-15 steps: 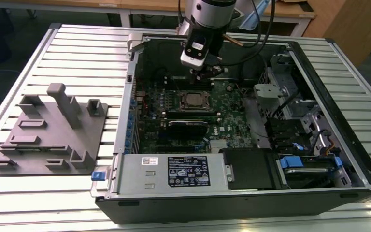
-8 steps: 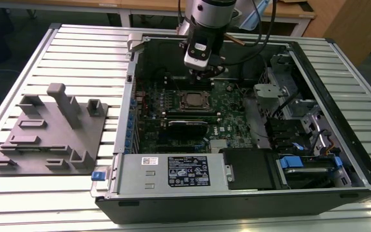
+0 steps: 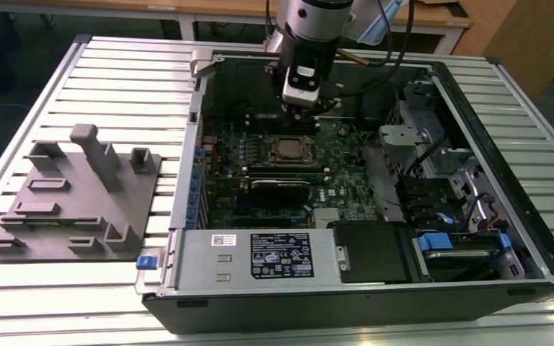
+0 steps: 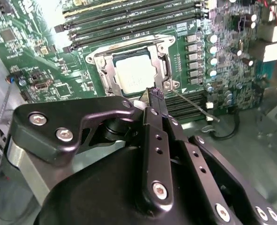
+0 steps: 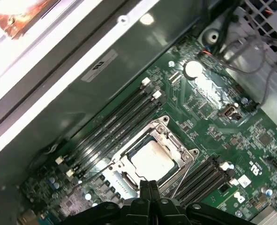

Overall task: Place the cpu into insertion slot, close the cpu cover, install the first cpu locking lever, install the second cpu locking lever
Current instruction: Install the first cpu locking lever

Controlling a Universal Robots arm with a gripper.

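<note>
hovering end effector (image 4: 156, 93) just beside seated cpu (image 4: 133, 75)

Under my work: ribbed metal table (image 3: 113, 72) w/ glare. Wood desk (image 3: 210, 9) at back, wood panel (image 3: 518, 36) at the exterior view's right.

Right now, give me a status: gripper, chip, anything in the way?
Gripper shut, low beside chip. Chip seated, cover down. Lever sticking out loose.

Silver arm (image 3: 316, 18), black cables (image 3: 411, 32), black end effector (image 4: 154, 96), silver screws (image 4: 160, 189)
</note>
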